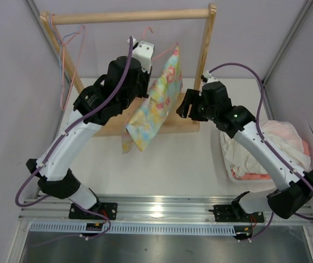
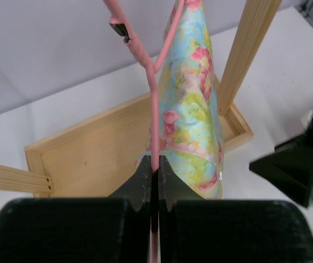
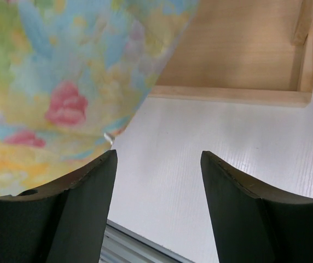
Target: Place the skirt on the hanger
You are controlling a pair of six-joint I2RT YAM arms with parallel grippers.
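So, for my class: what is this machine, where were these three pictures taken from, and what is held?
A robot's left arm and right arm stand at a white table. One picture looks down from above; the others come from a camera on each wrist. The left tool is shut on a pink hanger that carries the flowered skirt, by a wooden rack. The right tool is open, empty. A heap of clothes lies at right.

item count

you count two arms, the left arm (image 1: 71, 139) and the right arm (image 1: 260, 150), and two grippers, the left gripper (image 2: 154, 174) and the right gripper (image 3: 159, 181). you see one skirt (image 1: 156, 104), one wooden rack (image 1: 129, 16), one heap of clothes (image 1: 271, 145) and three hangers: the pink hanger (image 2: 154, 109) at the skirt, a second pink hanger (image 1: 75, 33) and one blue hanger (image 1: 63, 60).
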